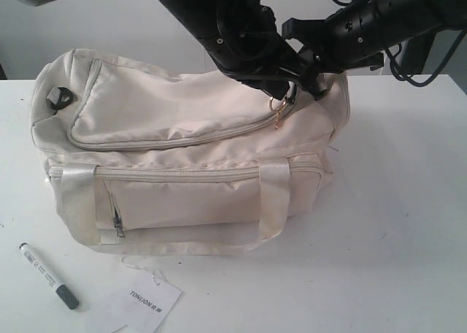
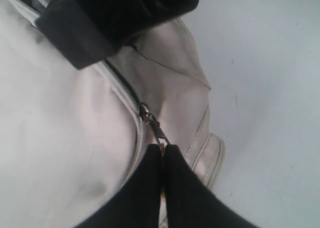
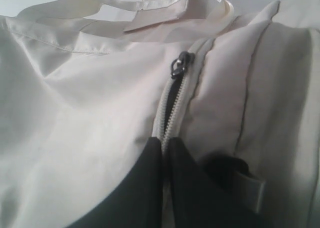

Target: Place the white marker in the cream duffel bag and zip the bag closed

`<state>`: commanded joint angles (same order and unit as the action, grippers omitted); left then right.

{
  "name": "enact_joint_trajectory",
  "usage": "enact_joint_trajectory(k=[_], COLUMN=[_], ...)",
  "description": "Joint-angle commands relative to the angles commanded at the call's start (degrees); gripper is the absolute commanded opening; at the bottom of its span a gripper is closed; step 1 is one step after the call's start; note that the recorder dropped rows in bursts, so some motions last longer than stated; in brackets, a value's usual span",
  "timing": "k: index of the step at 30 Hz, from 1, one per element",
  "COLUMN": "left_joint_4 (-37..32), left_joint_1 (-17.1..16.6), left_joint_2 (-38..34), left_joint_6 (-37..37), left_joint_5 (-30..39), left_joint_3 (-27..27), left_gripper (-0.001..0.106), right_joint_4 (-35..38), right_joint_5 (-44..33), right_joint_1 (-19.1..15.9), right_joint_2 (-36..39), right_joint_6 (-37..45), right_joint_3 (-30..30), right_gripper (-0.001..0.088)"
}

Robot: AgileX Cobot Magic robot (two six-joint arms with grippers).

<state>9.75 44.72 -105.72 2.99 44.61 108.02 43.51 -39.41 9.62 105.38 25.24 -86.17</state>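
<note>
The white marker (image 1: 47,276) lies on the desk (image 1: 394,223) in the lower left of the exterior frame, near a paper tag (image 1: 149,302) and apart from the cream duffel bag (image 1: 182,128), so it is not inside the bag. At the upper right end of the bag, the left end effector (image 2: 163,155) is closed on the zipper pull (image 2: 156,128) of the top zip. The right end effector (image 3: 164,148) is closed too, pinching the bag on the zip line near the slider (image 3: 179,65), where a short part of the zip stands open.

Bright diffuse light, soft shadows, slight blur
</note>
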Motion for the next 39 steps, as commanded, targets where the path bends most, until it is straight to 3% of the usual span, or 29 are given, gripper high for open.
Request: enact_joint_trajectory(k=[39], left_joint_4=[0.12], left_joint_1=[0.00], left_joint_2=[0.38], left_joint_6=[1.80], left_joint_5=[9.46], left_joint_3=[0.00], left_gripper=[0.000], right_joint_4=[-0.65], right_joint_5=[2.09], right_joint_1=[0.00], right_joint_2=[-0.10], right_joint_6=[-1.40], right_joint_3=[0.00], right_gripper=[0.0000])
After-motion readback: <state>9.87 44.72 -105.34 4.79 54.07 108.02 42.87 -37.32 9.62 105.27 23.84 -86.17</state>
